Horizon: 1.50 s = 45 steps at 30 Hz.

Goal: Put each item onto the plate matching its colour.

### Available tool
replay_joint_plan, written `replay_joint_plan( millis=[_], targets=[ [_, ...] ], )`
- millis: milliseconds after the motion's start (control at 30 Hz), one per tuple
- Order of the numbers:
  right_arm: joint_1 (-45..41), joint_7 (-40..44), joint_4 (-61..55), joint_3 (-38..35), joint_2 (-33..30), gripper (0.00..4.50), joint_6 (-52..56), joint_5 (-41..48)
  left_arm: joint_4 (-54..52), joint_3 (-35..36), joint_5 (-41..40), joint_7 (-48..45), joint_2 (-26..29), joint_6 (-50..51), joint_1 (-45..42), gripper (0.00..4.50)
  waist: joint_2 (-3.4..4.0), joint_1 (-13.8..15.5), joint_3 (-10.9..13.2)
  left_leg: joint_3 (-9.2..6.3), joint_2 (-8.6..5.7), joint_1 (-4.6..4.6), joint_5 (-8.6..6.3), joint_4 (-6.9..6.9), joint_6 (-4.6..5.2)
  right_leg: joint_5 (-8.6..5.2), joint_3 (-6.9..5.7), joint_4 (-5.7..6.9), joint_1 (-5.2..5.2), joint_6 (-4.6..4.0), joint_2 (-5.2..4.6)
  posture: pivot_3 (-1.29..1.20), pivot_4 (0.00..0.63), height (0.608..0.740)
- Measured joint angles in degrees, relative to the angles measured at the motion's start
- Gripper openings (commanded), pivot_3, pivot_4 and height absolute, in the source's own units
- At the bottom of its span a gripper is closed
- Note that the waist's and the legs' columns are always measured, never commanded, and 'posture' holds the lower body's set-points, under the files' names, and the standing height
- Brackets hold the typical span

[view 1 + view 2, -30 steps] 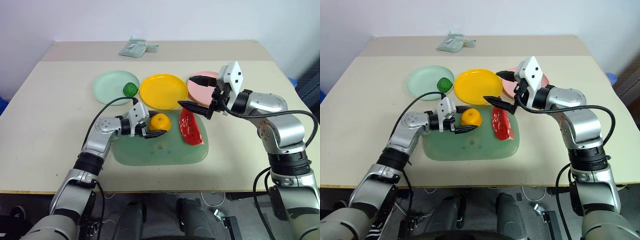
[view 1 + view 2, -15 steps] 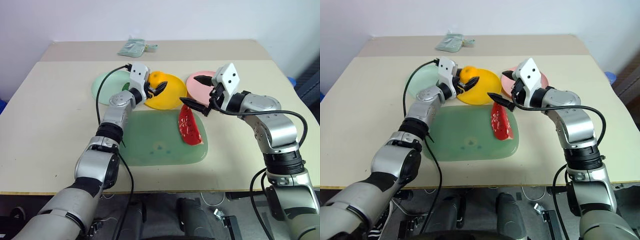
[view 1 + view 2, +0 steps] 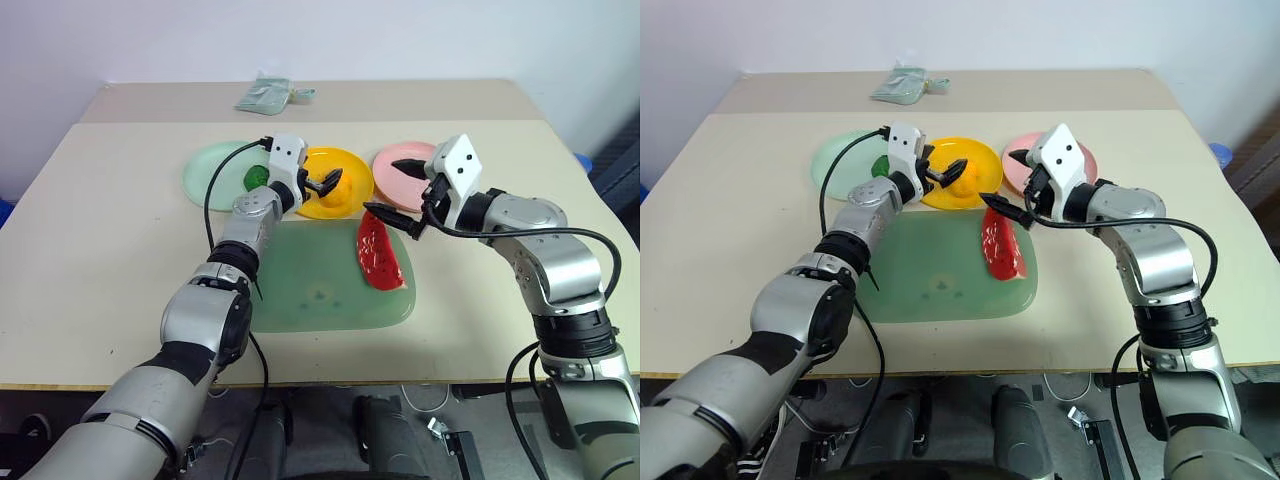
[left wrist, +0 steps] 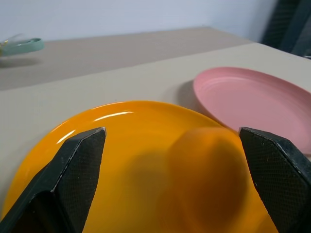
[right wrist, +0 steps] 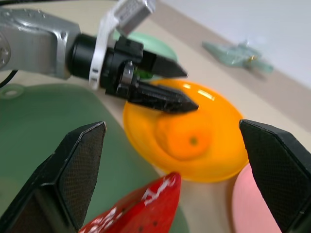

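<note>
One orange fruit [image 5: 187, 138] on yellow plate [image 5: 229, 115]

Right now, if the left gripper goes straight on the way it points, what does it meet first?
Most likely the orange fruit on the yellow plate: it lies just ahead of the open left gripper, between its fingers in the left wrist view. Depth is unclear; the pink plate lies beyond.

A grey-green pouch [image 3: 266, 95] lies at the table's [image 3: 100, 250] far edge; a translucent green mat [image 3: 320, 290] sits near the middle.
</note>
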Motion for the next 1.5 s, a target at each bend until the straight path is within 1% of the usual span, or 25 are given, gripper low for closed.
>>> replay_joint_plan(
  millis=[67,133,233,333,400,533,633,700,767,900,967,1033,1067,1200,1333,1500],
  targets=[
    [-0.1,0.0,-0.6,-0.3,0.0,4.50,4.8,1.9,-2.5,0.1,-0.5,-4.0,1.5,-0.1,0.3,4.48,0.00,0.0,0.0,0.00,0.01,0.00,0.00,-0.01,0.00,0.00,0.00,0.00,-0.01,0.00,0.00,0.00,0.150,0.740],
    [-0.7,-0.6,-1.3,-0.6,0.0,4.50,9.9,3.9,-8.3,0.1,-2.2,-10.5,3.7,0.5,1.8,4.48,0.01,-0.2,0.0,0.01,0.01,0.00,0.00,-0.04,0.00,0.00,0.01,0.01,-0.04,0.00,0.00,0.00,0.150,0.740],
    [-3.6,-3.9,-4.6,-1.8,0.0,4.50,17.8,6.1,-24.8,-0.4,-6.8,-23.7,9.4,5.3,9.0,4.48,0.05,-0.6,0.0,0.00,0.05,0.02,0.00,-0.15,0.00,-0.02,0.04,0.04,-0.10,-0.03,0.01,0.00,0.150,0.740],
    [-5.6,-8.0,-8.4,-2.8,0.1,4.50,25.1,6.9,-38.6,-0.5,-11.3,-32.1,15.9,10.7,18.2,4.48,0.06,-0.6,0.0,-0.02,0.07,0.02,0.00,-0.15,0.00,-0.02,0.04,0.04,-0.10,-0.04,0.02,0.00,0.150,0.740],
    [-6.1,-10.6,-9.6,-3.0,0.4,4.50,30.5,7.6,-44.4,0.0,-14.2,-36.2,20.0,14.6,22.9,4.48,0.06,-0.4,0.0,-0.01,0.07,0.01,0.00,-0.10,0.00,-0.02,0.04,0.06,-0.10,-0.04,0.01,0.00,0.150,0.740],
    [-10.2,-17.3,-12.2,-2.3,4.7,4.50,43.3,7.9,-54.7,1.6,-18.9,-41.2,27.0,20.8,29.7,4.48,0.06,0.0,0.0,-0.03,0.06,-0.04,0.00,-0.01,-0.01,-0.01,0.03,0.09,-0.08,-0.04,-0.03,0.00,0.150,0.740],
    [-13.1,-22.1,-14.6,-2.3,8.2,4.50,51.2,7.1,-60.0,2.0,-21.2,-43.8,30.6,24.1,33.1,4.48,0.06,0.1,0.0,-0.05,0.06,-0.03,0.00,-0.02,-0.01,-0.02,0.01,0.09,-0.08,-0.05,-0.02,0.00,0.150,0.740],
    [-13.6,-24.8,-15.3,-2.6,10.1,4.50,55.5,6.5,-62.3,2.0,-21.7,-45.1,32.2,24.7,35.6,4.48,0.06,0.0,0.0,-0.03,0.06,-0.03,0.00,-0.02,-0.01,-0.02,0.02,0.08,-0.08,-0.05,-0.02,0.00,0.150,0.740],
    [-13.6,-26.9,-15.7,-2.3,10.1,4.50,58.0,6.1,-64.2,2.1,-22.5,-46.0,33.6,25.5,38.0,4.48,0.06,0.0,0.0,-0.03,0.06,-0.03,0.00,-0.03,0.00,-0.02,0.02,0.07,-0.08,-0.05,-0.02,0.00,0.150,0.740],
    [-10.9,-30.2,-15.8,-0.6,7.2,4.50,58.3,7.5,-68.3,2.2,-23.9,-47.2,36.5,27.0,39.8,4.48,0.05,-0.1,0.0,-0.01,0.06,-0.03,0.00,-0.05,0.00,-0.02,0.01,0.04,-0.08,-0.05,-0.02,0.00,0.150,0.740],
    [-9.8,-31.7,-14.4,-1.3,8.2,4.50,58.3,9.4,-69.5,2.4,-24.0,-47.2,37.0,27.0,40.0,4.48,0.06,-0.3,0.0,0.00,0.07,-0.01,0.00,-0.07,0.00,-0.02,0.02,0.05,-0.08,-0.05,-0.01,0.00,0.150,0.740],
    [-10.1,-33.7,-13.0,-4.2,11.1,4.50,58.3,11.7,-69.9,2.3,-24.2,-47.0,36.9,27.0,40.2,4.48,0.06,-0.6,0.0,-0.01,0.10,-0.01,0.00,-0.10,0.01,-0.02,0.02,0.05,-0.09,-0.05,0.04,0.00,0.150,0.740],
    [-10.6,-34.7,-12.1,-5.2,11.6,4.50,58.3,12.9,-70.0,2.3,-24.2,-46.9,36.9,27.0,40.2,4.48,0.07,-0.6,0.0,-0.01,0.10,-0.01,0.00,-0.12,0.01,-0.02,0.02,0.05,-0.11,-0.05,0.04,0.00,0.150,0.740],
    [-11.9,-38.6,-9.4,-6.1,11.6,4.50,58.3,20.4,-70.0,2.3,-24.3,-45.8,36.7,26.9,40.3,4.48,0.07,-0.6,0.0,-0.01,0.10,-0.01,0.00,-0.13,0.01,-0.02,0.02,0.03,-0.10,-0.05,0.02,0.00,0.150,0.740],
    [-11.9,-43.8,-7.2,-4.6,10.8,4.50,58.3,28.3,-70.1,2.3,-24.4,-44.6,35.6,26.9,40.3,4.48,0.07,-0.4,0.0,0.00,0.10,-0.01,0.00,-0.11,0.01,-0.02,0.02,0.02,-0.09,-0.05,0.00,0.00,0.150,0.740],
    [-11.8,-50.2,-4.8,-2.7,7.7,4.50,58.3,36.8,-70.2,2.3,-24.5,-43.9,35.6,26.8,40.4,4.48,0.07,-0.5,0.0,0.00,0.10,-0.02,0.00,-0.12,0.01,-0.02,0.02,0.02,-0.09,-0.05,0.01,0.00,0.150,0.740]
  ],
)
